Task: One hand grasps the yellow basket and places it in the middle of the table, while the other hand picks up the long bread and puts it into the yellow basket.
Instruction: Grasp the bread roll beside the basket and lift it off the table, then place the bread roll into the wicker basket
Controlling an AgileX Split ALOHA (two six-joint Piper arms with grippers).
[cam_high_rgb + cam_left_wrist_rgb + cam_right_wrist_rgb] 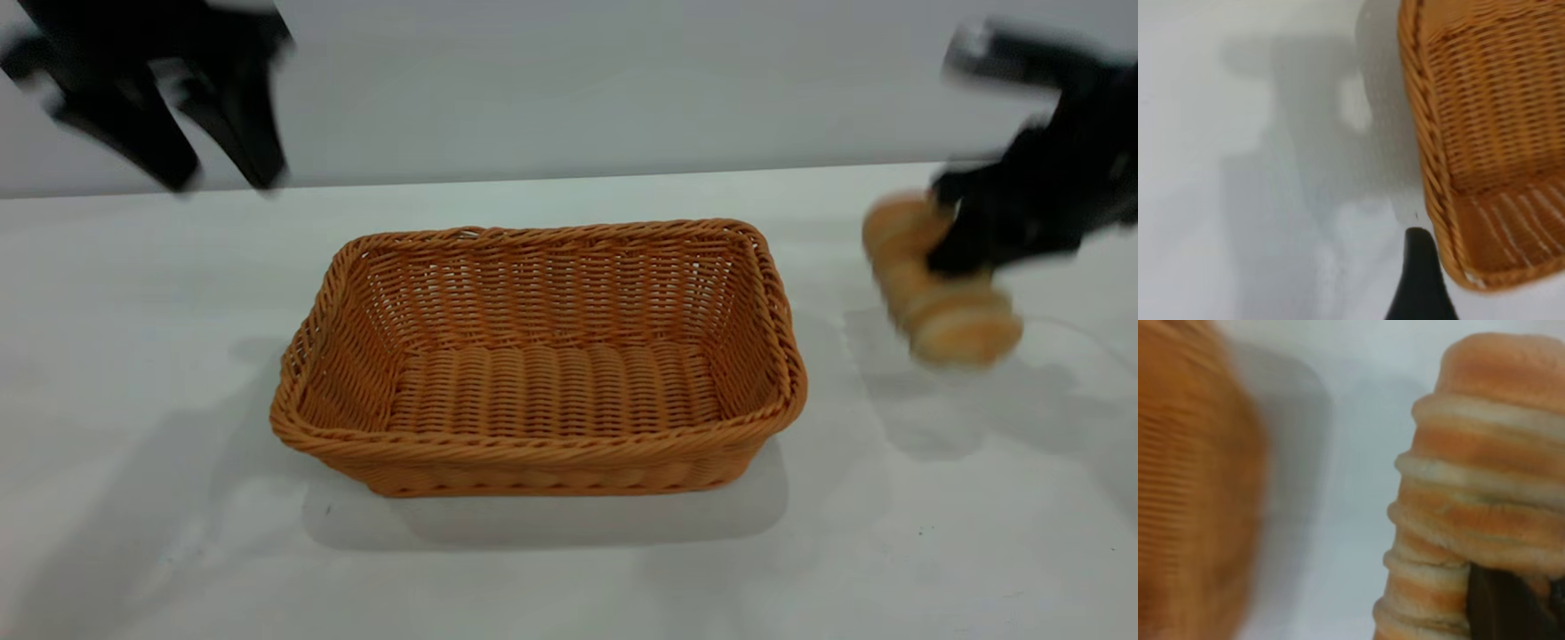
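The yellow basket (542, 364) stands empty in the middle of the table (133, 400). Its rim also shows in the left wrist view (1431, 173) and blurred in the right wrist view (1185, 493). My right gripper (965, 258) is shut on the long bread (942, 311) and holds it above the table, to the right of the basket. The striped bread fills the right wrist view (1471, 480), with a dark finger (1501, 603) on it. My left gripper (222, 178) is raised at the far left, open and empty, apart from the basket. One of its fingertips (1421, 280) shows beside the basket's corner.
The white tabletop runs to a grey back wall (578, 80). Shadows of both arms lie on the table beside the basket.
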